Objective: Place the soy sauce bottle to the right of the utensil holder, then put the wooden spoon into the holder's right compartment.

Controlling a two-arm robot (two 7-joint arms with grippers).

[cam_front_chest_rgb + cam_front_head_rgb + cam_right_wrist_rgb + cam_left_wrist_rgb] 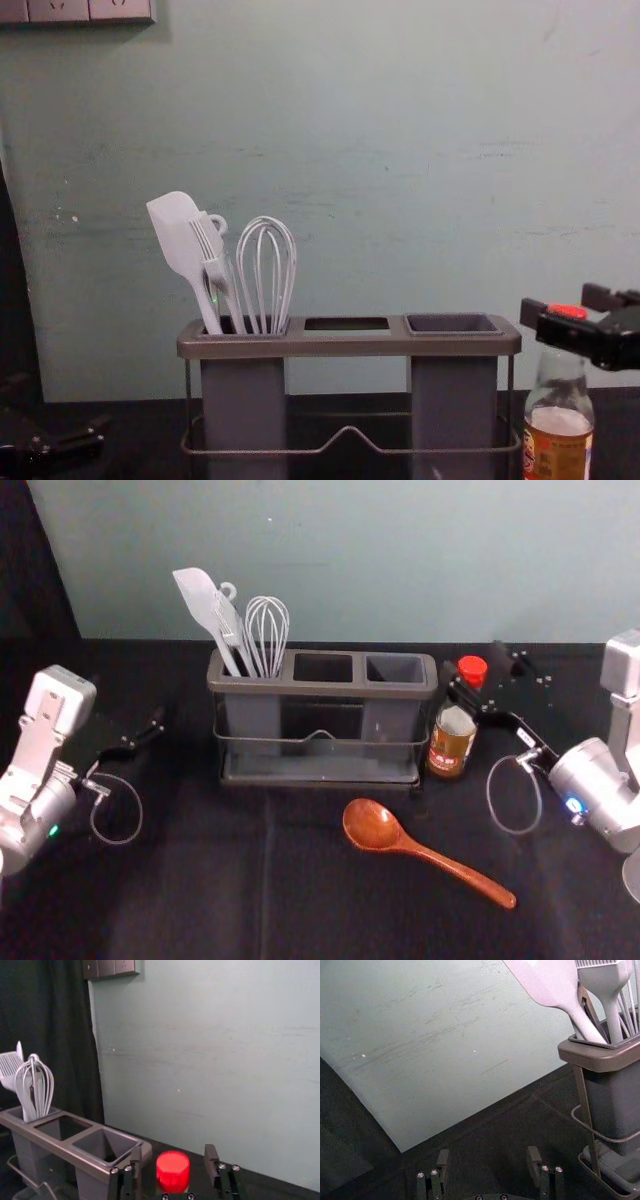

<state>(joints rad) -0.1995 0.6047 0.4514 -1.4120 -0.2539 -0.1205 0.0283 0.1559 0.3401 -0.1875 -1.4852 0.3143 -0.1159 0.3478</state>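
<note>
The soy sauce bottle (pixel 452 742) stands upright just right of the utensil holder (pixel 320 689). Around its red cap (pixel 173 1171) is my right gripper (pixel 480 672), open, with a gap on either side of the cap in the right wrist view (pixel 172 1160). The chest view has the bottle (pixel 558 440) beside the holder (pixel 350 345). On the cloth in front lies the wooden spoon (pixel 374 826), bowl toward the holder, handle toward the front right. My left gripper (pixel 135 742) is parked left of the holder, open and holding nothing in the left wrist view (pixel 488 1160).
A white spatula (pixel 205 605), a brush and a whisk (pixel 267 630) stand in the holder's left compartment. Its middle and right compartments (pixel 395 669) hold no utensils. The wall (pixel 360 560) rises behind the dark cloth (pixel 200 880).
</note>
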